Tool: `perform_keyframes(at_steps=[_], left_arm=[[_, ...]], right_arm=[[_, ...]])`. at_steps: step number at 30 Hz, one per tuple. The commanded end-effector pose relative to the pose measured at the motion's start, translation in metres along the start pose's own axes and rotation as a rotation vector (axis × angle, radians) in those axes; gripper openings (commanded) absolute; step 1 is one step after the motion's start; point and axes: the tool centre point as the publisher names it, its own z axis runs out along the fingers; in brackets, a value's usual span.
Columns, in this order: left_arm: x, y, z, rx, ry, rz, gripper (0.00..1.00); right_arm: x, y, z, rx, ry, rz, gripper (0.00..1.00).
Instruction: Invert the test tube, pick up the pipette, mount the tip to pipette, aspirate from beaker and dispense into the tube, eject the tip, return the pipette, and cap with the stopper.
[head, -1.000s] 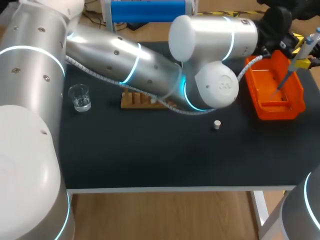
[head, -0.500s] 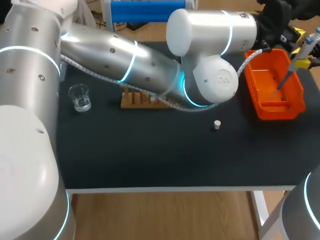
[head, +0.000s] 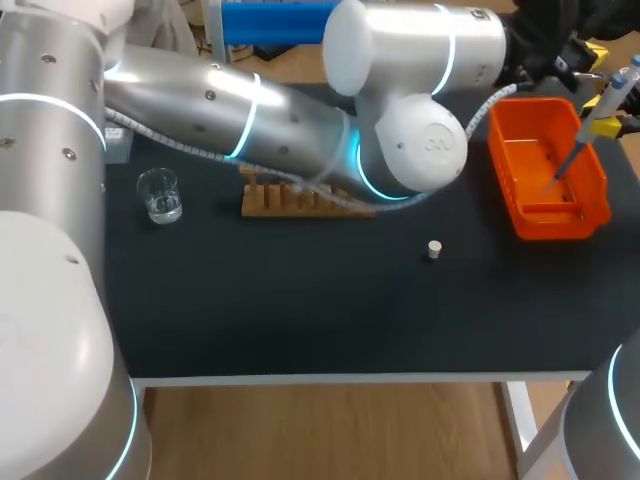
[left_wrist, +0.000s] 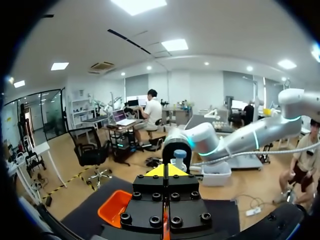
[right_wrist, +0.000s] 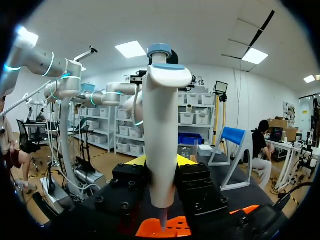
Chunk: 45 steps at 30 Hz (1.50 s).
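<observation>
The right gripper (right_wrist: 160, 161) clamps the pipette (right_wrist: 160, 115) upright, its long axis pointing down into the orange bin (right_wrist: 146, 230) beneath; the left gripper (left_wrist: 165, 170), fingers together and empty, sits just behind the pipette's blue button (left_wrist: 179, 155)

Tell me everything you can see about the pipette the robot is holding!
The pipette is a smooth, white, plastic-looking stick with a curved hook near its head and a round blue button on top. It stands roughly upright, clamped between the two fingers of the right gripper, which press its body from both sides. Its thin lower end points down over the orange bin. I cannot tell whether that end touches the bin.
</observation>
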Motion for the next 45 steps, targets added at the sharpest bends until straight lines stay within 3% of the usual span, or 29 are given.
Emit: perform_keyframes(at_steps=[1, 24, 45], left_arm=[[-0.005, -0.008, -0.009, -0.044, 0.028, 0.003, 0.00], [-0.005, -0.008, -0.009, -0.044, 0.028, 0.003, 0.00], [-0.005, -0.008, -0.009, -0.044, 0.028, 0.003, 0.00]], right_arm=[[0.000, 0.001, -0.001, 0.003, 0.003, 0.001, 0.00], [0.000, 0.001, -0.001, 0.003, 0.003, 0.001, 0.00], [-0.014, -0.001, -0.009, 0.098, -0.069, -0.009, 0.00]])
